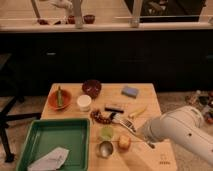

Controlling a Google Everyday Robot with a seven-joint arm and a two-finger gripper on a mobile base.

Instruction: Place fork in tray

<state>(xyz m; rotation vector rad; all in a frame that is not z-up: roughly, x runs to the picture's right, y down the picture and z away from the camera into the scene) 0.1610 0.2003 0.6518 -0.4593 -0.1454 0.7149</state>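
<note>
The silver fork (pixel 127 124) is held in my gripper above the wooden table (pixel 145 100), right of centre, its tines pointing up-left and its handle running down-right under my arm. My gripper (pixel 145 134) is at the left end of the white arm, closed on the fork's handle, well above the table. The green tray (pixel 35 142) sits at the table's front left, well left of the fork, with a white crumpled paper (pixel 50 159) in its near corner.
Around the fork are a black-handled utensil (pixel 113 117), a green cup (pixel 106 132), a metal cup (pixel 105 148), an apple (pixel 124 143) and a yellow item (pixel 137 112). Farther back stand an orange bowl (pixel 59 99), a dark bowl (pixel 91 88), a white cup (pixel 84 102) and a blue sponge (pixel 130 91).
</note>
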